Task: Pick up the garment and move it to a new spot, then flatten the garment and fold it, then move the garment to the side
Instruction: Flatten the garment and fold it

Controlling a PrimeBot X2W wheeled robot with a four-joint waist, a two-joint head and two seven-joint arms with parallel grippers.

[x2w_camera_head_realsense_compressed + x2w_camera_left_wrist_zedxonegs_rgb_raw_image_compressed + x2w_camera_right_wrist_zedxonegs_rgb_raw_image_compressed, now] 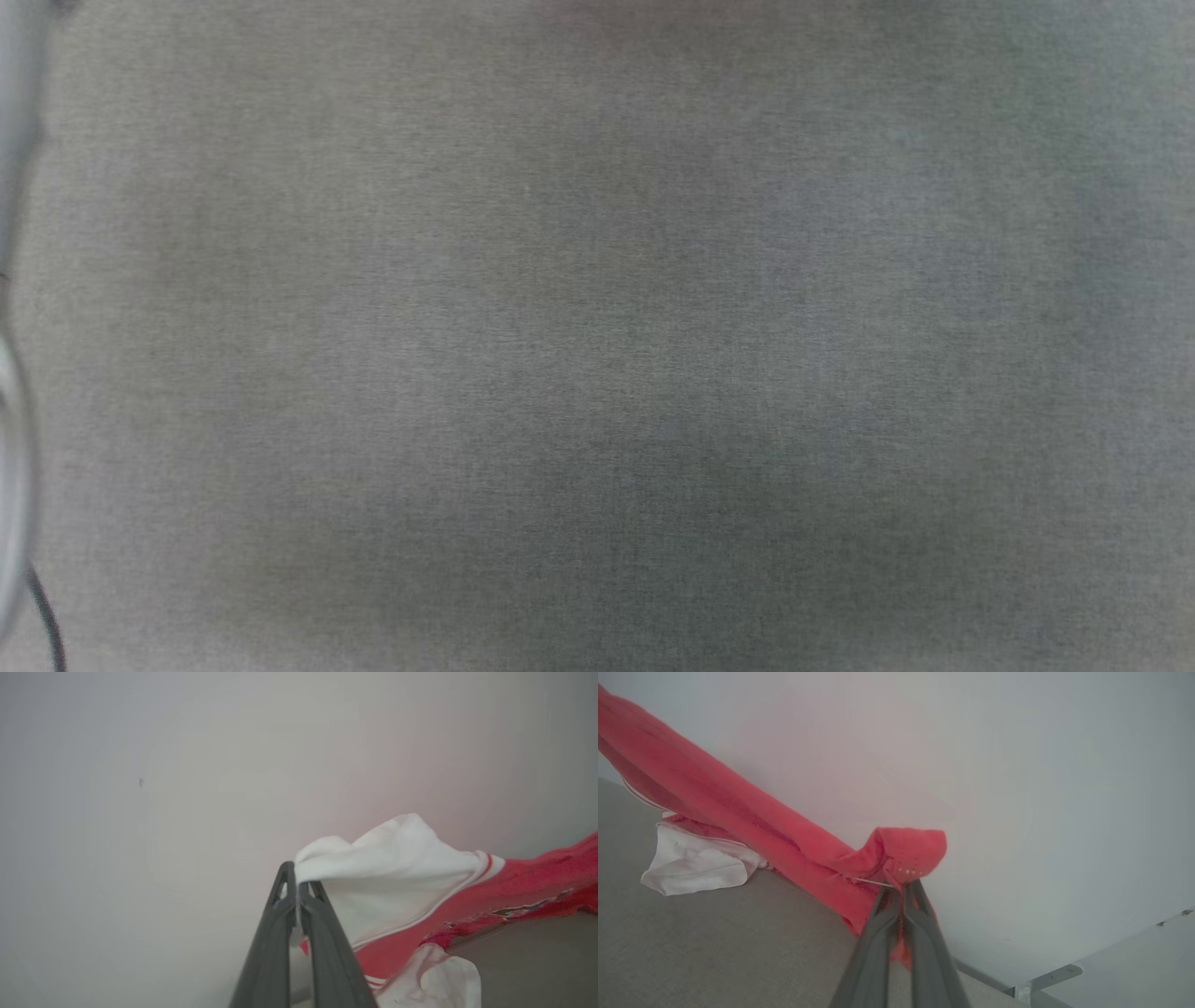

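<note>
Dark fingers of my left end effector [298,877] rise closest to the left wrist lens, clenched on a white sleeve of the garment [402,858]. Red cloth with white-and-red striped trim stretches away to their right, and another white piece droops onto the grey desk [537,961].

Right wrist view: my right end effector [905,886] grips a bunched red edge. The red body runs up-left from it, with a white sleeve resting on the desk.

Head view: grey woven desk surface, close and blurred.
</note>
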